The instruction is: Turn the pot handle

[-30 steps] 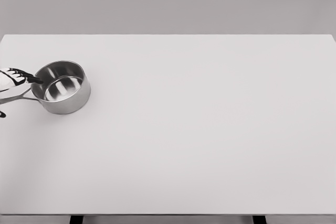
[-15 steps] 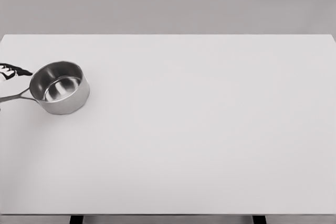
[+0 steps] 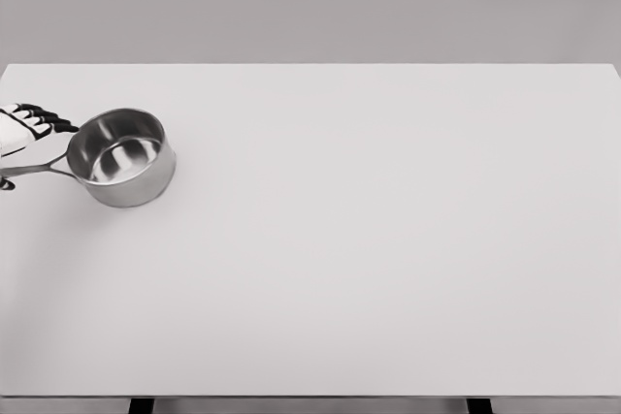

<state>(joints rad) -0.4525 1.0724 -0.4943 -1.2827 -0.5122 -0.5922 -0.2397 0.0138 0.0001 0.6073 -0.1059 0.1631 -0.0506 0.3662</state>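
Observation:
A shiny steel pot [image 3: 122, 157] stands on the white table [image 3: 369, 239] at its left side. Its thin handle [image 3: 39, 169] points left toward the picture's edge. My left hand [image 3: 34, 152] enters at the left edge. Its dark-tipped fingers [image 3: 50, 121] stretch out just above the handle, their tips close to the pot's rim. The thumb [image 3: 5, 183] sits by the handle's outer end, below it. The fingers look extended, not curled round the handle. The right arm is out of view.
The table's far edge runs along the top in front of a plain grey wall. Two dark table legs [image 3: 142, 404] show under the front edge.
The pot has shifted a little to the right and away from me. The left hand drew back to the left edge, then came in again above the handle.

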